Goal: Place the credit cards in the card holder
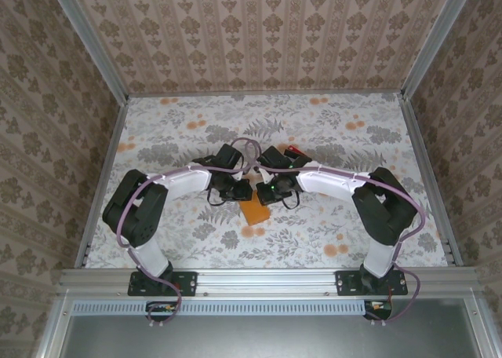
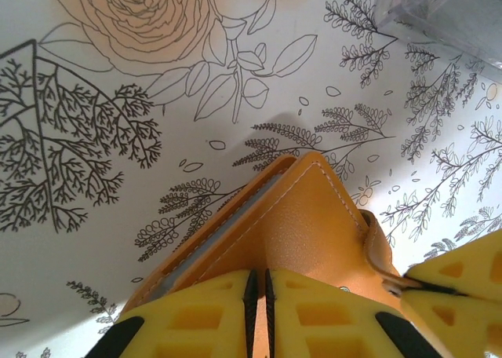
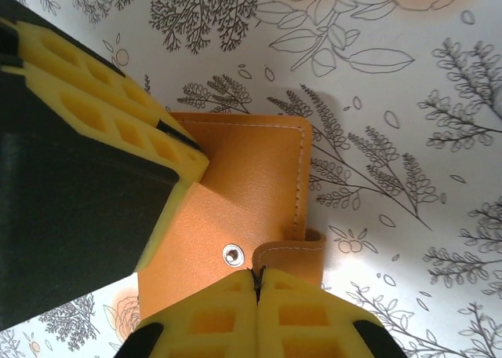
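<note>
holder: the flat orange stitched folding card holder (image 1: 256, 211) lies on the floral-print tabletop (image 1: 353, 130), about mid-table, right under where the two arms meet.

left fingers: the left gripper (image 2: 257, 278) is pinched nearly closed on the holder's edge. Only a thin slit shows between the yellow pads, and the orange cover runs straight out from them toward the far side.

right fingers: the right gripper (image 3: 257, 273) is pressed fully together at the near end of the little closing tab (image 3: 296, 252), beside the round metal snap (image 3: 233, 253). Can't say for sure the tab is actually caught between the pads, because the fingers cover that bit.

which way it lies: seen from the right wrist, the holder stretches away from the right fingers and its stitched edge points far. The left gripper comes in on the opposite, left edge.

gap: a strip of grey lining (image 2: 196, 252) peeks out along the left side, so the cover looks slightly lifted.

nearer arm: honestly a tie, both sit right on it.

my guess at the step: getting it open, so the left arm anchors and the right peels the tab toward itself.

watch out: the tab is small and could slip.
</note>
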{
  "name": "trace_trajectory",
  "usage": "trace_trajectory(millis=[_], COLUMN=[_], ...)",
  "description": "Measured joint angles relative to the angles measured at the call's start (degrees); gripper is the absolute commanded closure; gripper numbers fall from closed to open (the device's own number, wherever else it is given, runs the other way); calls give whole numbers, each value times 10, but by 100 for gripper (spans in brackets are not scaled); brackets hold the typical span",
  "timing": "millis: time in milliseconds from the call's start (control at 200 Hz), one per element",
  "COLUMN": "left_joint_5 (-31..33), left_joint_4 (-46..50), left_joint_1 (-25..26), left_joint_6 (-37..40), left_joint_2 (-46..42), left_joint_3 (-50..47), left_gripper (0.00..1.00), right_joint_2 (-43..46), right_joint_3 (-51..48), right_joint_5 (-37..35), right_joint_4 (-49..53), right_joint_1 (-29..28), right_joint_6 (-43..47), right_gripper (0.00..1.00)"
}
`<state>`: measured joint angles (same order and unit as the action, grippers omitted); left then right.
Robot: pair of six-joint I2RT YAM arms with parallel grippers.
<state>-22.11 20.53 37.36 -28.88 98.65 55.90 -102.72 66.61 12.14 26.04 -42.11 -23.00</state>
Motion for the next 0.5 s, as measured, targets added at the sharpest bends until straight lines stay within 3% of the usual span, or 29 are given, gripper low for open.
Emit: trace_trajectory(millis=[500], left_joint_5=[-14], left_joint_4=[-29], left_joint_1=[-11], left_joint_6=[-25], left_joint_2=[-5], left_joint_3=[-20], left_gripper=[89], right_joint_2=[-36], right_joint_3=[38], right_joint_5=[-12], right_joint_4=[31], right_joint_1=[-15], right_joint_6=[14], right_gripper=[100])
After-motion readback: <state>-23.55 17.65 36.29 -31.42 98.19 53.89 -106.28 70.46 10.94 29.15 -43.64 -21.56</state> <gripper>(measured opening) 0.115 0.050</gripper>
